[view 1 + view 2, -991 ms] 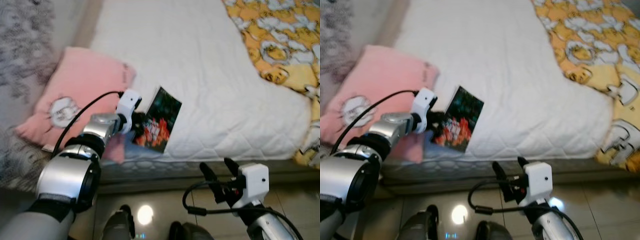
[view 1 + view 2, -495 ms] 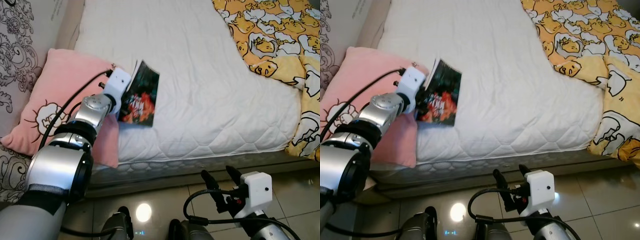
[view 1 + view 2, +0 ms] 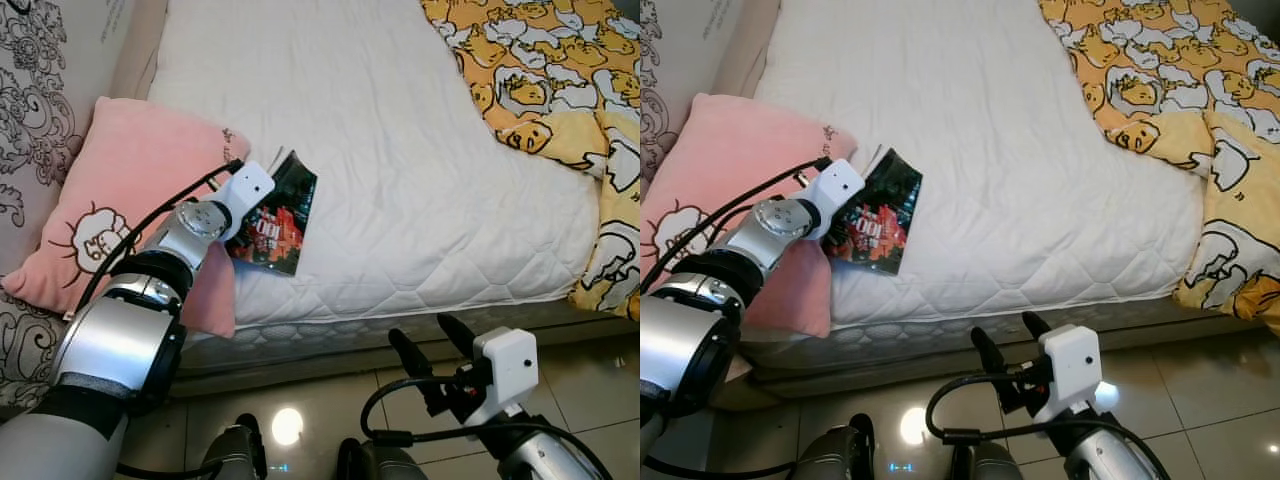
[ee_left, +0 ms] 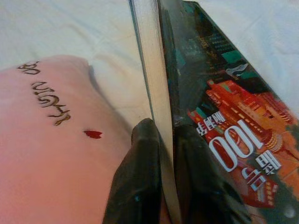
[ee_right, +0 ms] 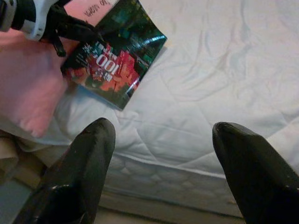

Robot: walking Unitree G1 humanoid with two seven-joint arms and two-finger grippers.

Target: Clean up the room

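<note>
A dark glossy paperback book (image 3: 274, 213) is clamped at its page edge by the left tool (image 4: 161, 154), beside the pink pillow (image 3: 130, 190) on the white quilted bed (image 3: 400, 170); the book's near corner is cut off in the left wrist view. The right tool (image 5: 159, 172) is held wide open and empty below the bed.

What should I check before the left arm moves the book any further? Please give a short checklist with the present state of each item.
1. Left gripper shut on the book: ok, both fingers clamp its edge.
2. Book clear of the pink pillow: cannot tell, they are very close.
3. Book lifted off the white mattress: cannot tell.
4. Right gripper open and holding nothing: ok.
5. Yellow blanket away from the book: ok.
</note>
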